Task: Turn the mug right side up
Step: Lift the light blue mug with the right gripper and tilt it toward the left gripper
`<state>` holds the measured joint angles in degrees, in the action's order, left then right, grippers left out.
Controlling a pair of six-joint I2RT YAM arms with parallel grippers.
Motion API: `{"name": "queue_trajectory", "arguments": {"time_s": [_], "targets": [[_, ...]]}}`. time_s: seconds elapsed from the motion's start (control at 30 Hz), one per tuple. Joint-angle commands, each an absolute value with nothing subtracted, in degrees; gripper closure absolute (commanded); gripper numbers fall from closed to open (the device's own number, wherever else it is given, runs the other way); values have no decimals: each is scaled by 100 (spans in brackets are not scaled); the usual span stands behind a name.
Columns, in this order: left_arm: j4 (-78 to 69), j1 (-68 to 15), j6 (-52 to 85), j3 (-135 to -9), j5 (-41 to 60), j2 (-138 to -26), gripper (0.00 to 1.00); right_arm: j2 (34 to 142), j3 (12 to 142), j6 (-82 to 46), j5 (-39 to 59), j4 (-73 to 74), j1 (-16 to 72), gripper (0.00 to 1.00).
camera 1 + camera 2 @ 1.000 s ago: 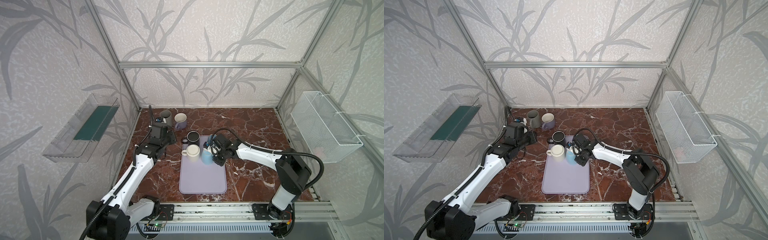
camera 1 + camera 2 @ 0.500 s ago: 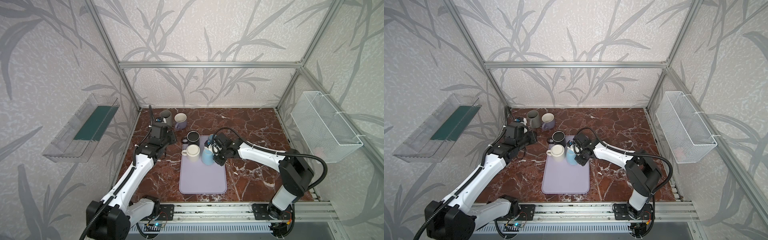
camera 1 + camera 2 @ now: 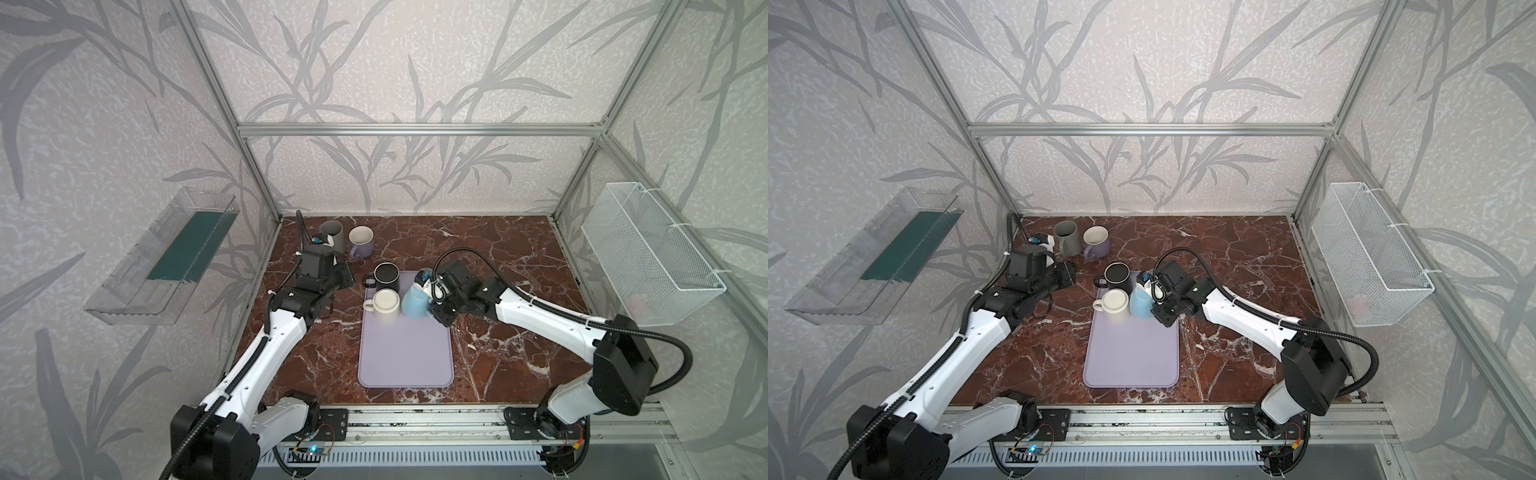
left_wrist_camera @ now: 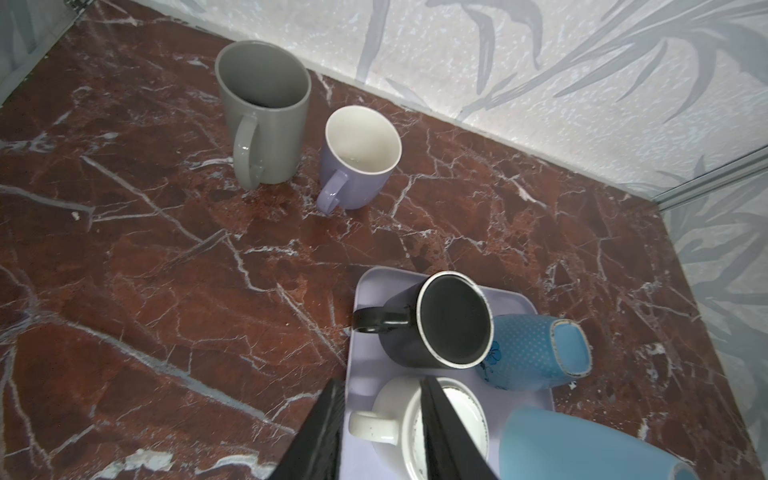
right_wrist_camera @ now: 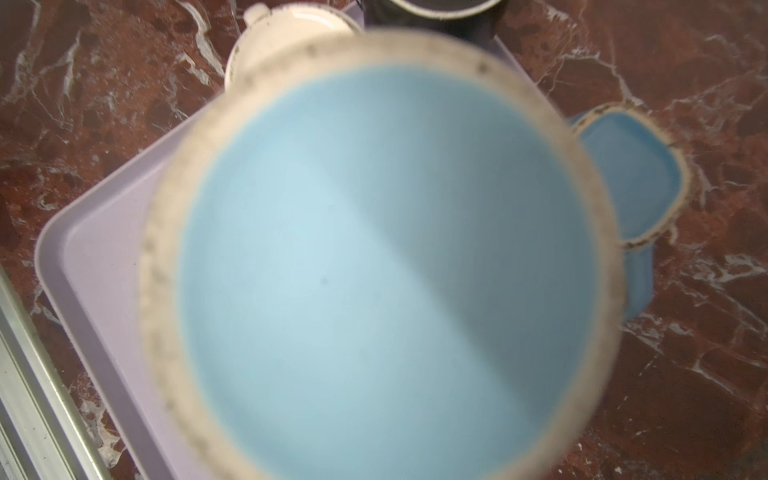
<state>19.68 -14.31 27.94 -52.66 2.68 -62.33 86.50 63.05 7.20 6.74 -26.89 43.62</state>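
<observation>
Right gripper [image 3: 430, 297] clamps tilted pale-blue ceramic mug [image 3: 414, 306]; roll slowly, base above the jaws, clear of white ceramic mug [image 3: 385, 305] beside them; left gripper [image 4: 381, 383] parted, empty.

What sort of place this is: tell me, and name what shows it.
Probably a robot test cell, not a real kitchen: an aluminium frame with leaf-print walls boxes in a marble-look tabletop, two arms bolt to a front rail, and mugs sit on a lilac tray.
</observation>
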Motion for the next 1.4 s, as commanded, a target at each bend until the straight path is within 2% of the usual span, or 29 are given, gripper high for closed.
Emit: {"name": "queue_trajectory", "arguments": {"time_s": [0.0, 0.3, 0.7, 1.0, 1.37], "targets": [[1492, -1459, 2988, -5081, 754, -5858, 65, 8092, 6234, 468, 848, -1878, 4225, 100], [728, -1513, 3393, -4554, 1832, -5375, 65, 7324, 5698, -190, 1590, -450, 3686, 100], [-748, -1685, 3841, -3947, 3397, -5422, 65, 7242, 5627, -1195, 2644, 723, 3261, 100], [-2050, -1887, 4156, -3548, 3966, -5686, 66, 7260, 5599, -1819, 3178, 1377, 3229, 100], [-2894, -2198, 4131, -3458, 4239, -5876, 66, 7338, 5677, -2335, 3508, 1948, 3229, 100]]}}
